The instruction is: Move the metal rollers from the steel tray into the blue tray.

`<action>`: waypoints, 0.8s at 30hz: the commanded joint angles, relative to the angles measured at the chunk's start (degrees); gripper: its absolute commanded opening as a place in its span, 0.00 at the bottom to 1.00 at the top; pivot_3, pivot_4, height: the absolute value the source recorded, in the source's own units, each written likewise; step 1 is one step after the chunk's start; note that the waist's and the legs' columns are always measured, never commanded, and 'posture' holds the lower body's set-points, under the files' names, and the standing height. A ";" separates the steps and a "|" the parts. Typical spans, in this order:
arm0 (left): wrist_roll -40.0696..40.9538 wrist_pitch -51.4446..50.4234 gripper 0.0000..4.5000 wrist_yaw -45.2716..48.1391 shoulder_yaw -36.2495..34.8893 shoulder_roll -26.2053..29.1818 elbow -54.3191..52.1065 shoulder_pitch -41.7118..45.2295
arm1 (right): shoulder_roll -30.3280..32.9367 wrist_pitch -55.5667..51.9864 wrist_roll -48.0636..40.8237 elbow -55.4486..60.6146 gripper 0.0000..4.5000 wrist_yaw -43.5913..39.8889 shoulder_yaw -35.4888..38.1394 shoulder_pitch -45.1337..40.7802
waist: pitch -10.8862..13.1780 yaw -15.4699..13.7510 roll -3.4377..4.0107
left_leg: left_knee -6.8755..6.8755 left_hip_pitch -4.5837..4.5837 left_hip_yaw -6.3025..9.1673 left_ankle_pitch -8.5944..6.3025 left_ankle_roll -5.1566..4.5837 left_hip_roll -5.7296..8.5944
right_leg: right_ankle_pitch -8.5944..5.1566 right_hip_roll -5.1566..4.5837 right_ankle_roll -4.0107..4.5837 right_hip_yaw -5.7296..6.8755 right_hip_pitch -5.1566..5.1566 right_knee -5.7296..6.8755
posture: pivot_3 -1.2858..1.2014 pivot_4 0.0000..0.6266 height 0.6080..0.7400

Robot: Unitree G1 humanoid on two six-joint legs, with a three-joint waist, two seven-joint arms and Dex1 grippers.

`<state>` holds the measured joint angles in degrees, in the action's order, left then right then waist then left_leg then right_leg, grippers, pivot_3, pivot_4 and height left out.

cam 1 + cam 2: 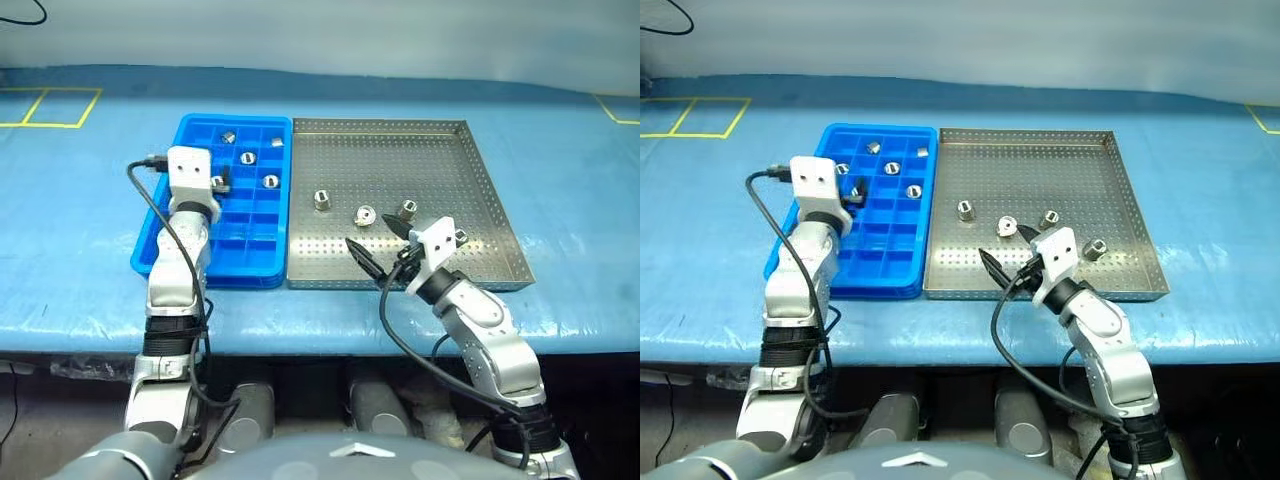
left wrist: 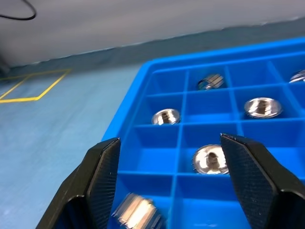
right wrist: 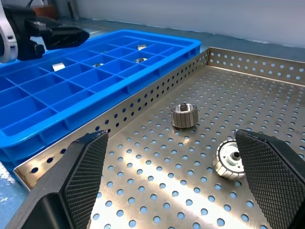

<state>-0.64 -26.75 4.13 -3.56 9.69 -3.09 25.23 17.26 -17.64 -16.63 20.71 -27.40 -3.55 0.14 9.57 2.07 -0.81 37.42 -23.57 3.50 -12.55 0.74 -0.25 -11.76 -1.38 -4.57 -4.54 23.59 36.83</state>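
The blue tray [image 1: 210, 272] lies left of the steel tray [image 1: 400, 160], and the two touch. Several metal rollers [image 1: 322, 199] are scattered over the steel tray's front half. Several more rollers [image 1: 248, 157] sit in single compartments at the far end of the blue tray. My left gripper [image 1: 222, 181] hovers open over the blue tray's left side. A roller [image 2: 138, 212] lies on its side in the compartment below, close to one finger. My right gripper [image 1: 377, 238] stands open and empty over the steel tray's front, with two rollers [image 3: 184, 115] just ahead of it.
Both trays rest on a blue-covered table whose front edge [image 1: 320, 340] runs just below them. Yellow tape marks [image 1: 60, 105] are at the far left. Black cables [image 1: 150, 205] loop along both arms.
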 commanded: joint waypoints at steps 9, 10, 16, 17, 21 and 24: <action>-0.36 -5.14 0.82 17.66 15.58 2.77 8.80 9.70 | -1.86 1.49 -0.07 3.48 1.00 3.08 1.37 2.58 | -0.01 2.41 0.03 | -0.02 0.02 -0.05 -0.01 -0.01 -0.02 | -0.02 0.04 0.00 -0.06 0.04 0.02 | 0.46 0.24 1.00; -0.02 -5.95 0.82 18.44 15.79 2.65 10.03 10.32 | -2.03 1.73 -0.02 3.88 1.00 3.37 1.38 3.22 | -0.01 2.74 0.03 | -0.02 0.02 -0.06 -0.01 -0.01 -0.03 | -0.02 0.05 0.00 -0.07 0.05 0.03 | 0.45 0.24 1.00; 0.83 -7.46 0.82 20.64 15.42 1.96 17.60 14.52 | -2.28 2.55 0.60 5.81 1.00 4.38 1.11 6.35 | -0.01 4.51 0.03 | -0.02 -0.01 -0.07 -0.01 -0.01 -0.04 | -0.02 0.07 -0.02 -0.09 0.09 0.04 | 0.42 0.24 1.00; 1.39 -7.41 0.82 20.89 14.88 1.54 18.98 15.33 | -2.29 2.68 0.71 6.04 1.00 4.61 1.20 6.84 | -0.01 4.83 0.03 | -0.01 0.00 -0.07 -0.01 -0.01 -0.04 | -0.02 0.07 -0.02 -0.09 0.08 0.03 | 0.42 0.24 1.00; 1.36 -6.37 0.82 20.76 14.13 0.64 24.06 17.93 | -2.48 3.10 0.90 6.56 1.00 5.29 1.36 7.92 | -0.01 6.05 0.03 | -0.01 -0.01 -0.08 -0.01 -0.02 -0.03 | -0.02 0.06 -0.04 -0.14 0.09 0.02 | 0.41 0.24 1.00; 0.54 -5.31 0.82 20.03 14.24 0.14 28.35 19.38 | -2.46 3.44 1.20 6.90 1.00 5.69 1.22 8.54 | -0.01 7.06 0.03 | -0.01 -0.01 -0.09 -0.01 -0.02 -0.03 | -0.02 0.07 -0.04 -0.15 0.09 0.03 | 0.41 0.24 1.00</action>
<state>0.34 -33.75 24.87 11.59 10.00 24.26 42.78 15.04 -15.65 -15.61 25.03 -22.04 -2.90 8.43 9.56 9.13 -0.78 37.41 -23.58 3.41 -12.56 0.72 -0.29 -11.78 -1.31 -4.61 -4.69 23.68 36.86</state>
